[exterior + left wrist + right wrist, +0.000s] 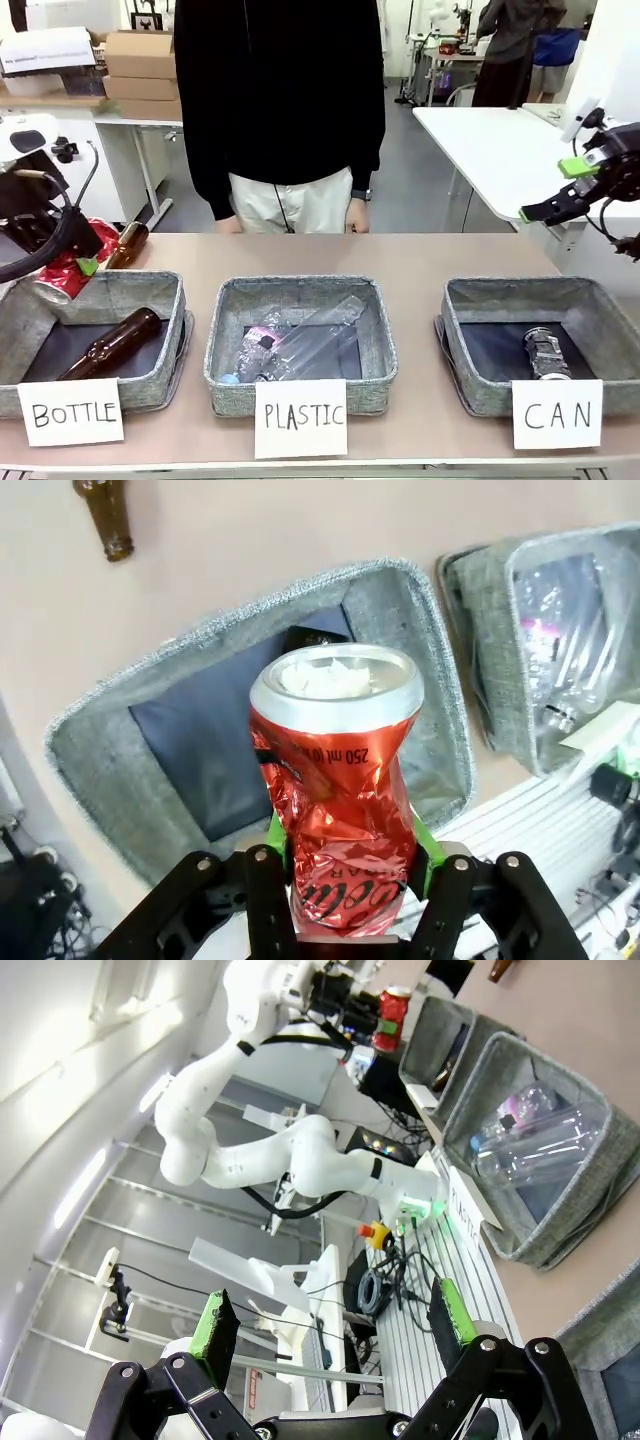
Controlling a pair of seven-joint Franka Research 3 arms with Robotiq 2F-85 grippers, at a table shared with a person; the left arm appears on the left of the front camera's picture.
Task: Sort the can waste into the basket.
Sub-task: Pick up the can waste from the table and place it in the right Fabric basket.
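My left gripper (78, 264) is shut on a crushed red can (58, 272) and holds it over the far left corner of the "BOTTLE" basket (110, 290). In the left wrist view the red can (335, 800) stands pinched in the left gripper (345, 875), silver base towards the camera, above that basket's dark lining. A silvery-grey can (545, 352) lies inside the basket (520, 290) carded "CAN" at the right. My right gripper (565, 190) hangs open and empty above and behind that basket; its fingers (215, 1325) stand wide apart.
The "PLASTIC" basket (300, 290) in the middle holds clear bottles. A brown bottle (115, 342) lies in the "BOTTLE" basket, another brown bottle (126, 244) on the table behind it. A person stands at the far edge, hands hanging at the sides.
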